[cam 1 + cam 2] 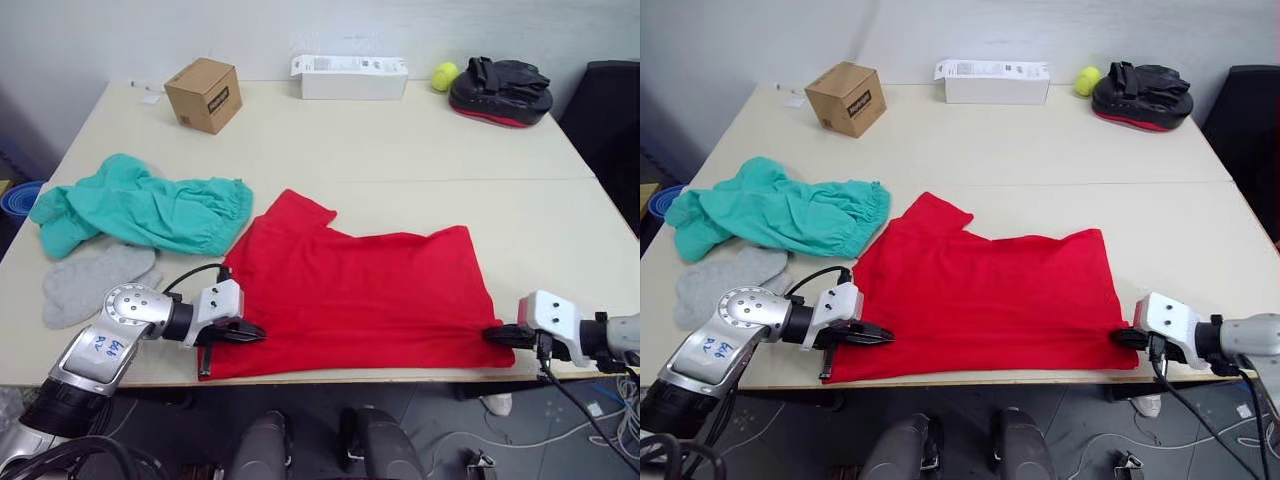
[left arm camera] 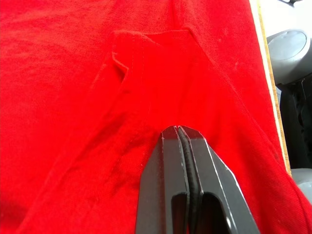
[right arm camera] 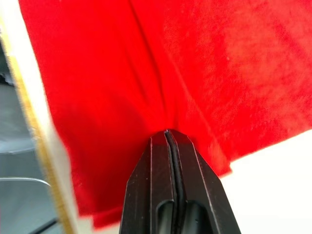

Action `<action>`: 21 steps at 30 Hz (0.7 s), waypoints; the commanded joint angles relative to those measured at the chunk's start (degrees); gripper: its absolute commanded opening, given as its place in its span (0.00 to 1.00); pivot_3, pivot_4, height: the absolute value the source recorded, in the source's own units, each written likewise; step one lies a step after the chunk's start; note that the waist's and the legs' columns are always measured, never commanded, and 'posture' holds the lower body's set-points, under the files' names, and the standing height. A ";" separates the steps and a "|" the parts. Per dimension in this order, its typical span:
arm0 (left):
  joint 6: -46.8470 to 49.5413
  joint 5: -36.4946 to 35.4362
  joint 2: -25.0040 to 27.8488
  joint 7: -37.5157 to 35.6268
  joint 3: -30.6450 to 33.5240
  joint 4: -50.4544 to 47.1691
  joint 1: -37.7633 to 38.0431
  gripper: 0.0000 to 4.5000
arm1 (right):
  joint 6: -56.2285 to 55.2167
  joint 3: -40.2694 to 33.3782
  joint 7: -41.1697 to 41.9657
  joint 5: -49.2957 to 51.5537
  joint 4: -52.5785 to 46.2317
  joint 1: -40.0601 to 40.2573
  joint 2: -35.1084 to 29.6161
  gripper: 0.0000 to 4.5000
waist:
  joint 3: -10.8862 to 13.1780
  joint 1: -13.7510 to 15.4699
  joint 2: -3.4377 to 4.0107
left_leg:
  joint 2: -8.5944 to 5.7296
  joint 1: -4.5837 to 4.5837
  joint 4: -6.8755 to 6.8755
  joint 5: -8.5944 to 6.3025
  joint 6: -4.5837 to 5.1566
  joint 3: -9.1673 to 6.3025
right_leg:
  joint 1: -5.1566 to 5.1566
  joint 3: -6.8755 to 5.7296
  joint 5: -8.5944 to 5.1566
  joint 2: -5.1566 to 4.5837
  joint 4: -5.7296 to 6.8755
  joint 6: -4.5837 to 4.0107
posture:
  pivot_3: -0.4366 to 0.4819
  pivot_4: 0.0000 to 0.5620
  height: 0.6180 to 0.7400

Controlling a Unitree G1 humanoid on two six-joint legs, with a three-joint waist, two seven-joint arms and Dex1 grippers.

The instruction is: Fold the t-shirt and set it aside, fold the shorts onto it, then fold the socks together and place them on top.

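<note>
The t-shirt [image 1: 985, 300] lies spread at the surface's [image 1: 1040, 150] near edge, the left pincer [image 1: 872, 335] on its 8 o'clock corner and the right pincer [image 1: 1120, 338] on its 4 o'clock corner. The shorts [image 1: 775, 215] lie at 10 o'clock (bunched), the socks [image 1: 720, 280] just below them.

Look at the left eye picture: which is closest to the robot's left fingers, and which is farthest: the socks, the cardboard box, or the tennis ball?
1. The socks: just left of the left gripper.
2. The cardboard box: far side, left.
3. The tennis ball: far back, right.
</note>
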 commanded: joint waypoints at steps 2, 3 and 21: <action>3.85 -3.25 1.25 -1.02 3.36 -0.65 0.55 0.01 | 13.00 -3.72 -1.19 11.43 -6.60 -7.25 2.09 0.00 | 0.09 -0.33 0.15 | 0.03 -0.03 -0.01 0.02 -0.04 0.02 | -0.09 0.00 -0.01 0.03 0.09 -0.01 | 0.48 0.27 1.00; 6.51 -6.00 1.33 -1.62 4.82 -1.47 -0.05 0.01 | 15.49 -3.73 -2.15 12.55 -6.65 -9.59 2.61 0.00 | 0.12 -0.51 0.17 | 0.05 -0.05 -0.01 0.03 -0.06 0.02 | -0.12 0.00 0.00 0.04 0.12 -0.01 | 0.48 0.27 1.00; 20.18 -1.46 -12.71 4.52 2.55 53.10 -50.23 1.00 | 24.76 10.03 -16.47 -4.02 21.43 -47.29 15.57 0.67 | 0.29 0.09 -0.10 | -0.17 -1.60 0.61 0.27 -0.28 0.15 | -1.59 -0.13 0.16 0.03 0.67 0.29 | 0.48 0.27 1.00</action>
